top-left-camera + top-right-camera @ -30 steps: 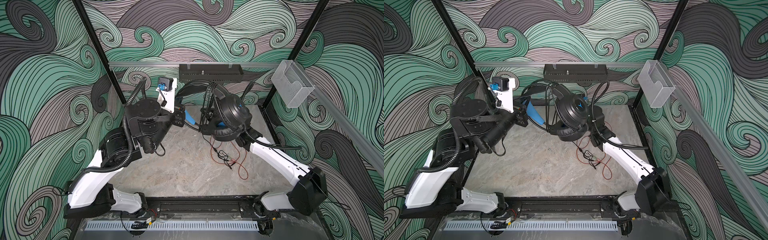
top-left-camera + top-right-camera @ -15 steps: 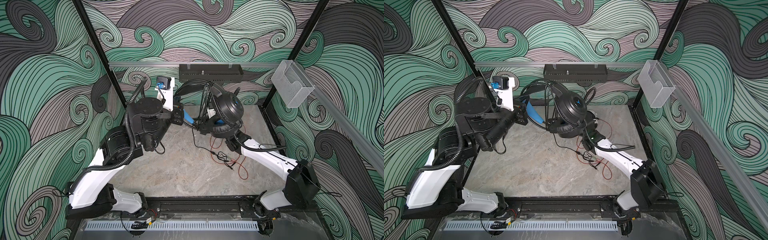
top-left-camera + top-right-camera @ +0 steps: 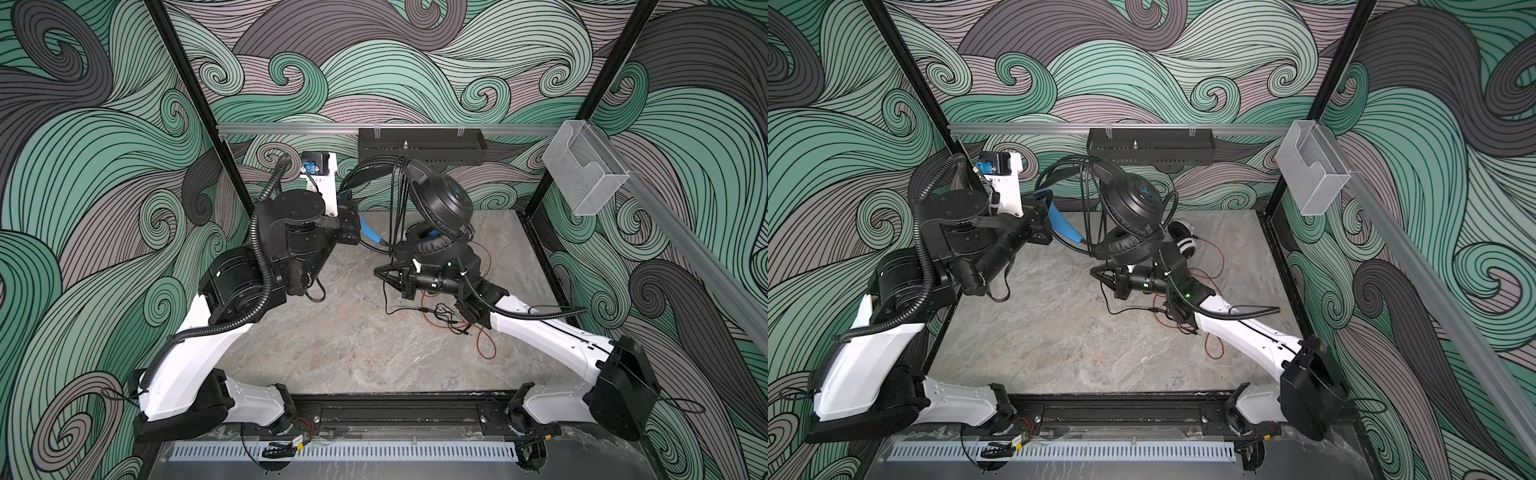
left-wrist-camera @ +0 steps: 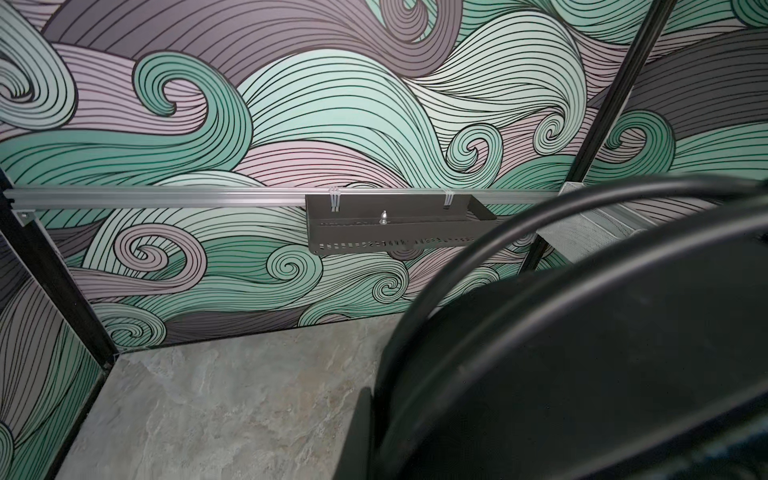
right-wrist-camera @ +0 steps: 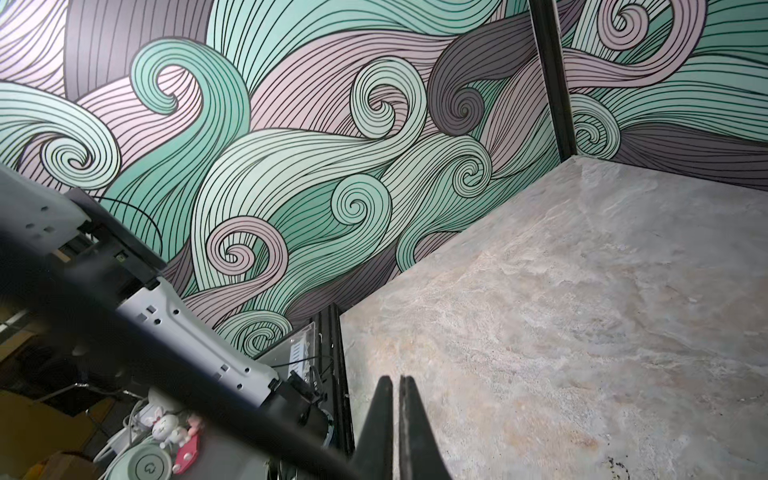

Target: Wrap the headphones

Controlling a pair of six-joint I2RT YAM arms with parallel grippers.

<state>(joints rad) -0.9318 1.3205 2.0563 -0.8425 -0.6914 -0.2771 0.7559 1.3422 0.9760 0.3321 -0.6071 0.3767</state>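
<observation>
Marble table (image 3: 332,353). Right of centre lies one thin red cable (image 3: 482,332) in loose flat loops, tangled with the plug end of one black cable (image 3: 393,208). Just behind is the right gripper (image 3: 378,274), level, tips pointing left, fingers (image 5: 382,415) pressed together. The black cable passes its tips; whether it is pinched cannot be told. Above that wrist is black headset (image 3: 440,203), one, held off the table. Its cups are stacked to the right, the upper tilted with its shell up, the lower with its pad up. The headband arcs leftward and the long axis runs left to right, with black cable strands draped over it and hanging straight down. Beside it on the table is white-and-black headset (image 3: 1183,243), one, largely screened by the right arm. To the left is the left gripper (image 3: 376,239), black fingers closed on the headband. On the rear wall are one black shelf (image 3: 419,147) on the rail and one clear bin (image 3: 582,178) to the right.
</observation>
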